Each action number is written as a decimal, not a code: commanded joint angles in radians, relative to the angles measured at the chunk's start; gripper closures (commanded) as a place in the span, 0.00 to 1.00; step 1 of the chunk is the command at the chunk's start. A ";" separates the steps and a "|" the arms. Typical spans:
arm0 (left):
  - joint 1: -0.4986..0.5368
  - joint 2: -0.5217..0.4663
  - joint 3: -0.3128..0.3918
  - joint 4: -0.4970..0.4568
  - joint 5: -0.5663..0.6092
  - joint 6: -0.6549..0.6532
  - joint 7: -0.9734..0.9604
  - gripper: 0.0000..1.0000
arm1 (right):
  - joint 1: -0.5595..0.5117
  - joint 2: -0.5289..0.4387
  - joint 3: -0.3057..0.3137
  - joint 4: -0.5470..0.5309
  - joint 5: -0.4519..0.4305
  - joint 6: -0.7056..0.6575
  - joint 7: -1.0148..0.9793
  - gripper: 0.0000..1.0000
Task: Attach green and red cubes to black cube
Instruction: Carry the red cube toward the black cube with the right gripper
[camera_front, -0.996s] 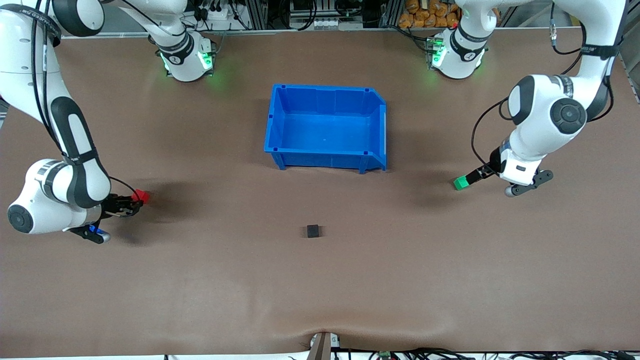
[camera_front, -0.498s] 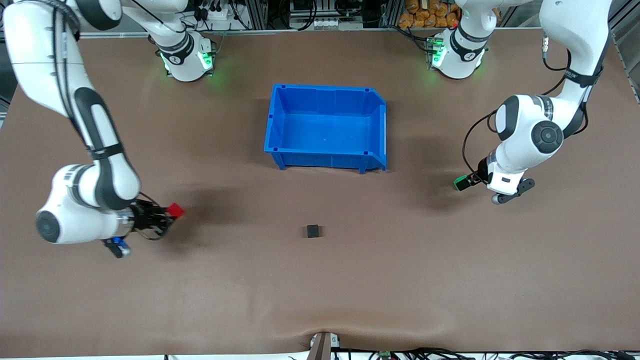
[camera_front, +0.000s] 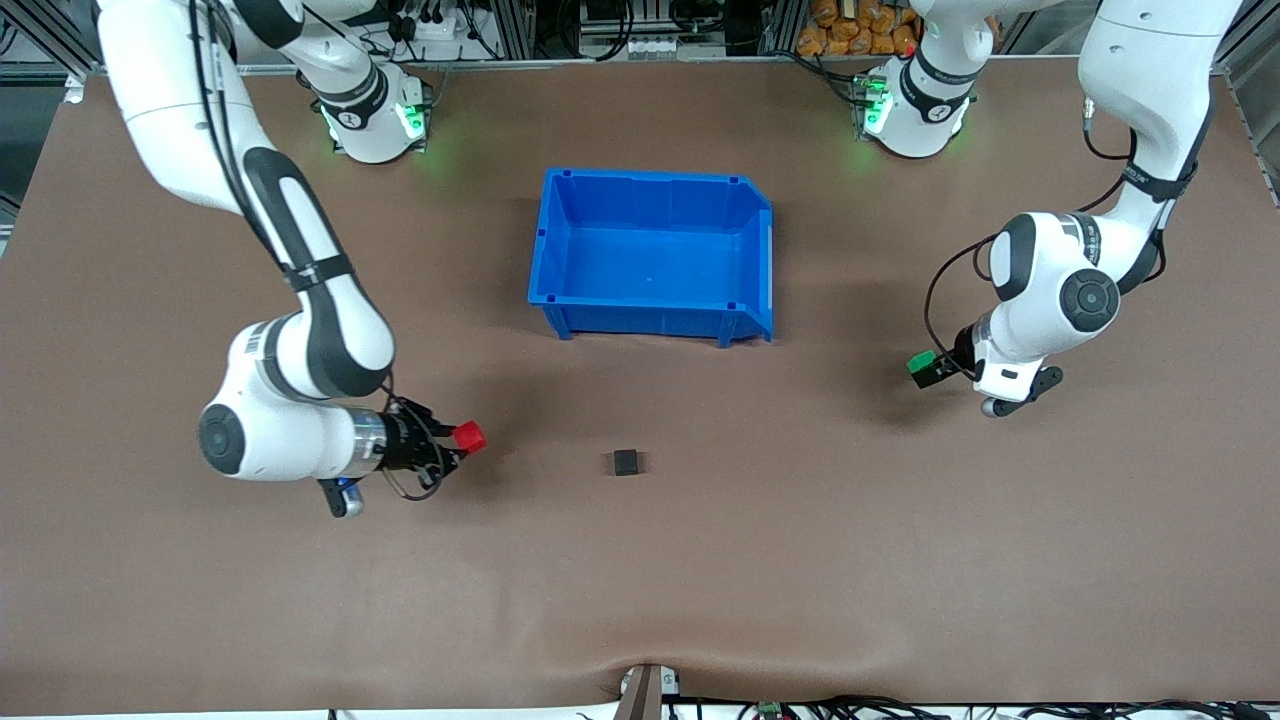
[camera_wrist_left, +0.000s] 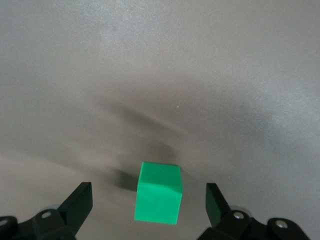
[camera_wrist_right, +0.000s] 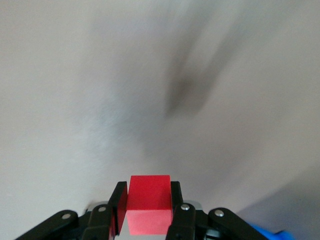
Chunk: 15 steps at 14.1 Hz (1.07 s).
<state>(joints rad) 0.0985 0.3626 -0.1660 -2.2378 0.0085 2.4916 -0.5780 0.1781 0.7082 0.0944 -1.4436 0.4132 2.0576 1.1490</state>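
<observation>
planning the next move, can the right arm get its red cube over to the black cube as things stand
Probably yes: the right gripper holds the red cube, and only bare table lies between it and the black cube.

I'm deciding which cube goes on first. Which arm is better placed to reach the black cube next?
Right. The right gripper has its jaws shut on the small bright red cube, near the small matte black cube. The left gripper has open jaws around the small bright green cube, farther off.
</observation>
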 joint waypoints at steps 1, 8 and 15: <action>0.003 0.033 -0.003 0.027 0.004 0.004 -0.043 0.02 | 0.067 0.057 -0.008 0.035 0.036 0.091 0.128 1.00; 0.003 0.059 -0.003 0.040 0.002 0.004 -0.052 0.32 | 0.192 0.232 -0.010 0.184 0.038 0.315 0.469 1.00; 0.003 0.052 -0.006 0.037 -0.007 0.004 -0.114 1.00 | 0.244 0.251 -0.015 0.178 0.027 0.315 0.503 1.00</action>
<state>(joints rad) 0.0986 0.4166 -0.1662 -2.2053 0.0085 2.4916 -0.6431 0.3920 0.9390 0.0931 -1.2999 0.4330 2.3830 1.6123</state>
